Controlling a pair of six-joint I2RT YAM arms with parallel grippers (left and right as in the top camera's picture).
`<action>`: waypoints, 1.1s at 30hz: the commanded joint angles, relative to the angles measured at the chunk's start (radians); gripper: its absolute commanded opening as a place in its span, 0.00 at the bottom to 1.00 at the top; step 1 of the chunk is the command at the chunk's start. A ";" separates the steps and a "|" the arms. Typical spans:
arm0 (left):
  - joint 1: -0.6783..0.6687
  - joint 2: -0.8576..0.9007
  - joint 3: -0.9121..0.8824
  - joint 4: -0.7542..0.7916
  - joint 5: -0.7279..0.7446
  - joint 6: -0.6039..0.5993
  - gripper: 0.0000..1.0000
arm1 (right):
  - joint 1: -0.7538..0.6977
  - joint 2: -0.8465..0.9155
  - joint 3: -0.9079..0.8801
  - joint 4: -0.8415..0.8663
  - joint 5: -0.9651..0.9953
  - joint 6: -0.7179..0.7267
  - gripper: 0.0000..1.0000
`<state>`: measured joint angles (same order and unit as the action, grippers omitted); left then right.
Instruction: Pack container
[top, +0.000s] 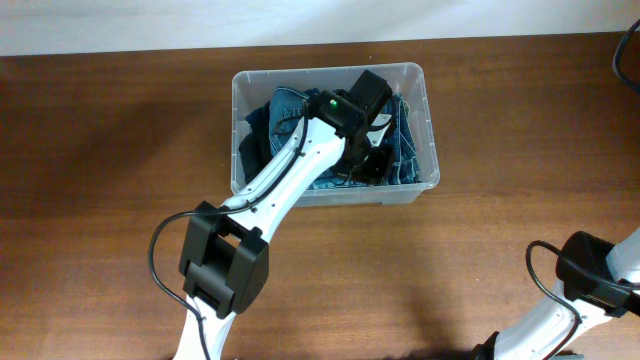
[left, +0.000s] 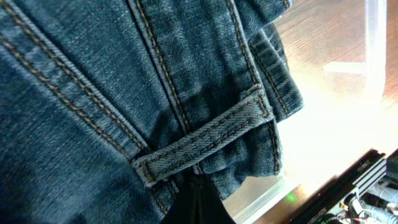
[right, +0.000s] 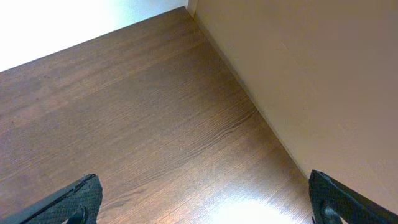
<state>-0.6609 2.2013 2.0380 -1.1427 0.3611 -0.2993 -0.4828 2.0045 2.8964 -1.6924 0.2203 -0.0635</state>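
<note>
table (top: 100, 180) of dark brown wood fills the overhead view, with a pale strip along its far edge. container (top: 300, 72), clear plastic w/ rounded corners, sits on it at centre-far, long side running left-right. inside the bin, blue denim jeans (top: 262, 125) lie bunched up and cover most of the floor, piled against the left and near walls.

left arm (top: 290, 175), white w/ black joints, reaches diagonally from the near-left over the bin's near rim. it blocks the overhead view of the middle of the denim. a small green light (top: 331, 101) glows on its wrist. left gripper (top: 372, 162) is down in the bin's right half, pressed onto the cloth. jaws closed (can't tell if any fabric is pinched between them). the left wrist view is nearly all denim (left: 93, 93), w/ tan stitching and a belt loop (left: 205, 140) right in front of the lens. dark fingertips poke up at the bottom edge, and the bin's clear wall (left: 375, 56) shows at far right.

right arm (top: 590, 280) sits at the near-right corner, well apart from the bin. right gripper (right: 202, 205) has its jaws spread wide, nothing between them. only bare tabletop and a beige wall (right: 311, 81) show beyond its black fingers (right: 78, 199).

thin dark cable (top: 622, 50) loops in at the far-right edge.
</note>
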 joint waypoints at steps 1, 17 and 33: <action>-0.007 0.009 -0.023 0.058 0.090 0.016 0.02 | -0.002 0.001 -0.002 -0.006 0.008 0.002 0.98; 0.003 0.003 -0.013 0.107 0.150 0.016 0.09 | -0.002 0.001 -0.002 -0.006 0.008 0.002 0.98; 0.184 -0.177 0.106 -0.014 0.048 0.017 0.23 | -0.002 0.001 -0.002 -0.006 0.008 0.002 0.98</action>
<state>-0.5507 2.1548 2.1113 -1.1324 0.4946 -0.2951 -0.4828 2.0045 2.8964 -1.6924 0.2203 -0.0635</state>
